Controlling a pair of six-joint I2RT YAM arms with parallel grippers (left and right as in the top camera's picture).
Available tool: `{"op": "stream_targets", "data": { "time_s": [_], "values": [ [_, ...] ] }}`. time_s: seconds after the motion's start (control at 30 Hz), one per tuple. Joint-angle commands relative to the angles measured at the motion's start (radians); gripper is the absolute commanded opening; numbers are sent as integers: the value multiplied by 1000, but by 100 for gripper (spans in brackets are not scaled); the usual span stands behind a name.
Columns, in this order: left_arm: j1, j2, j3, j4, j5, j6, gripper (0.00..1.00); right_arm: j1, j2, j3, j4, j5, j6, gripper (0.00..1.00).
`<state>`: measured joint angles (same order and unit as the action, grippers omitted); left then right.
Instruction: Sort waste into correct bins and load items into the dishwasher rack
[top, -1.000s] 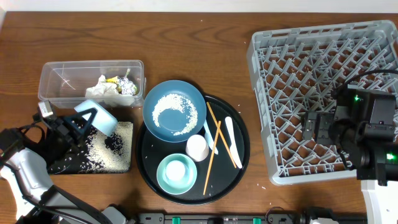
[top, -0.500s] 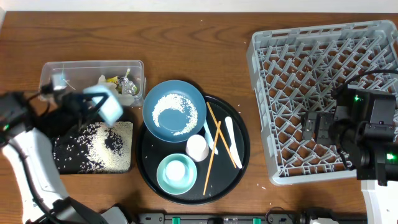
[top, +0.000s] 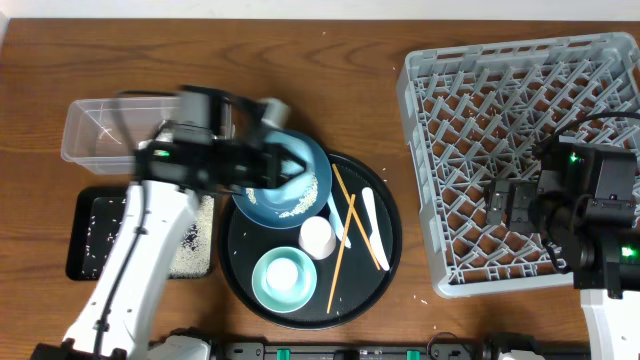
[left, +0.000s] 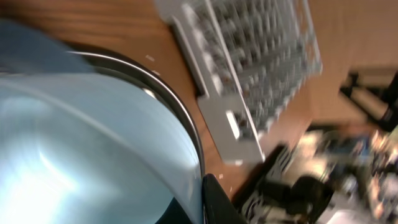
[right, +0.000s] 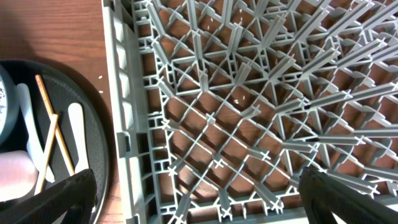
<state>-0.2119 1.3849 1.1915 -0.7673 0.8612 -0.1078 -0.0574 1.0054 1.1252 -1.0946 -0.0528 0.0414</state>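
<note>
I am counting one large square light-grey plastic rack with upright pegs (top: 422, 150), one big dark-blue plate (top: 318, 185), two bowls, two small cups, two wooden chopsticks (top: 339, 265), two white plastic utensils (top: 372, 225), one clear rectangular plastic tub (top: 80, 110) and one shallow black rectangular tray (top: 90, 250).

My left pincer (top: 278, 162) is clenching the light blue bowl (left: 93, 143) and hanging, blurred, over the plate, where loose white rice grains (top: 298, 208) are lying. The bowl is looking smooth and glossy, filling the lower left of my left wrist view.

The pale teal bowl (top: 283, 290) is sitting on the round black tray (top: 385, 265) with a small pale cup (top: 283, 270) inside it; the small white cup (top: 317, 237) is standing just beside it.

My right pincer (right: 199, 199) is hanging over the rack with its fingers spread wide, grasping nothing.
</note>
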Motion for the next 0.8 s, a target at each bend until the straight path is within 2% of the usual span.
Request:
{"op": "stream_targets", "data": {
  "time_s": [0.0, 0.17, 0.33, 0.53, 0.77],
  "values": [
    [-148, -14, 26, 27, -116, -3, 6, 5, -3, 17, 2, -8, 6, 99],
    [-359, 5, 25, 88, -203, -3, 6, 5, -3, 17, 2, -8, 6, 99],
    [-505, 56, 23, 104, -291, -3, 6, 5, -3, 17, -2, -8, 6, 99],
    [-597, 151, 23, 119, -298, -3, 6, 5, -3, 17, -2, -8, 6, 99],
    [-616, 241, 23, 129, -298, -3, 7, 5, -4, 17, -3, -8, 6, 99]
  ]
}}
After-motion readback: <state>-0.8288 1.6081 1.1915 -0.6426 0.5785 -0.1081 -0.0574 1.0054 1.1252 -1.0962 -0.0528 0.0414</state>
